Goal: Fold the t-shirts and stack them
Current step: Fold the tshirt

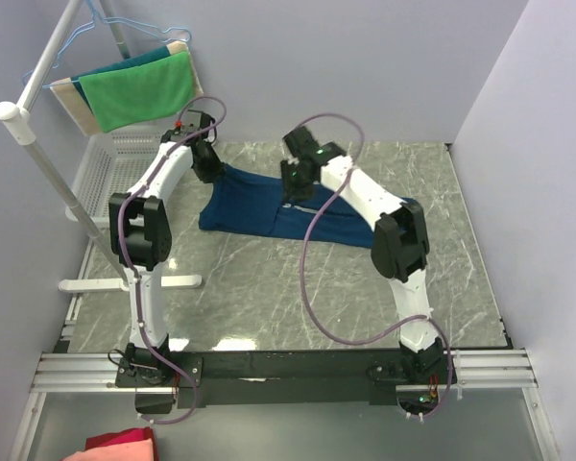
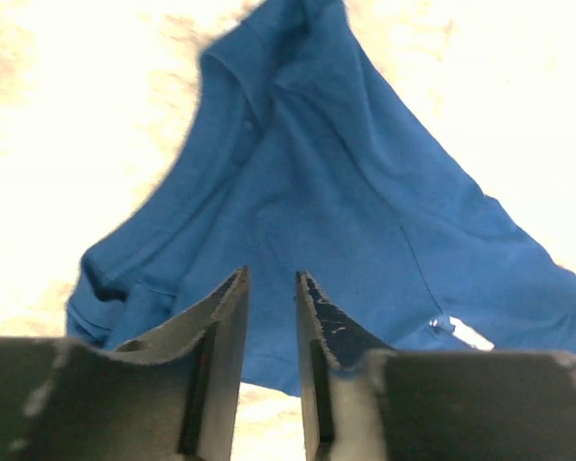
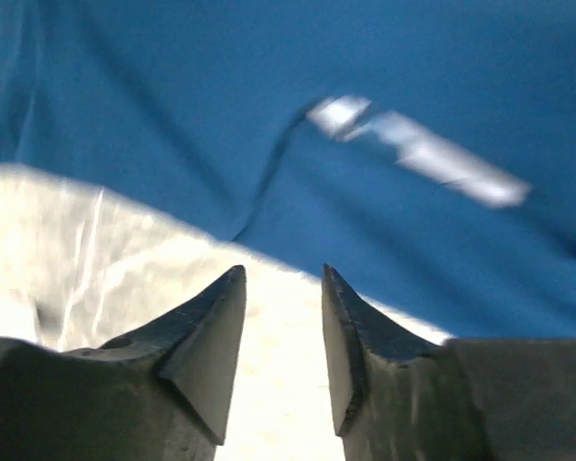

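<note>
Seen at 12 o'clock of table (image 1: 269,298): shirt (image 1: 259,206), laid wide. Poised at its 10 o'clock corner, left gripper (image 2: 271,279); over its middle, right gripper (image 3: 283,274). Both narrowly parted, empty, likely placed for pinching cloth to fold.

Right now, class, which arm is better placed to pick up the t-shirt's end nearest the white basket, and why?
Probably the left. The left tool hangs open over that end of the t-shirt, beside the basket; the right tool, also open, sits near the shirt's middle, farther away.
</note>
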`<state>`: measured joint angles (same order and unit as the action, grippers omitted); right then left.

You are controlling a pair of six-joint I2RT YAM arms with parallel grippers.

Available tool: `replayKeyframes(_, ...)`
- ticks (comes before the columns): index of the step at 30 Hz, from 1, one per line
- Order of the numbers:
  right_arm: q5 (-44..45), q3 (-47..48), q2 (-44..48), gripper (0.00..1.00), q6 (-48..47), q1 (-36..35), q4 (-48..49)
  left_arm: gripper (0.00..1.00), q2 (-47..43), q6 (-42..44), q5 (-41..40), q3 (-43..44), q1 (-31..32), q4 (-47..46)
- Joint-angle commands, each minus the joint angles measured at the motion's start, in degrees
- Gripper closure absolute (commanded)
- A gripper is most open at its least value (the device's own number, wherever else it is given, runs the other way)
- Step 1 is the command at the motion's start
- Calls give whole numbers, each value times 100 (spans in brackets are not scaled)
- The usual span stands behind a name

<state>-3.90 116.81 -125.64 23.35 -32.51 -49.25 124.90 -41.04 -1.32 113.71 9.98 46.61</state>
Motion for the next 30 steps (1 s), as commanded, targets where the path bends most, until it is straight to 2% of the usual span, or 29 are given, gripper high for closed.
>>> replayKeyframes(1, 908, 324, 233, 53, 178, 737, -374, 66, -98, 87, 88, 37, 276, 6)
replayKeyframes(3, 1145, 307, 242, 46, 143, 1034, -444, 59, -37, 17, 88, 46, 416, 6)
replayKeyframes(5, 1330, 324, 207, 43, 12, 1220, -532, 55, 8, -18, 88, 81, 522, 32)
replayKeyframes(6, 1426, 324, 198, 37, -32, 1308, -559, 54, 69, -62, 88, 90, 618, 15)
replayKeyframes(8, 1629, 298, 102, 36, -182, 1580, -655, 53, 131, -89, 159, 125, 698, 41)
replayKeyframes(15, 1137, 174, -258, 35, -244, 2266, -857, 52, 491, -273, -87, 195, 857, 401)
replayKeyframes(23, 1233, 430, -795, 36, -138, 2355, -1402, 53, 711, -651, -386, 125, 857, 498)
replayKeyframes(30, 1225, 254, -857, 38, -42, 2399, -1587, 53, 1071, -862, -650, 625, 857, 849)
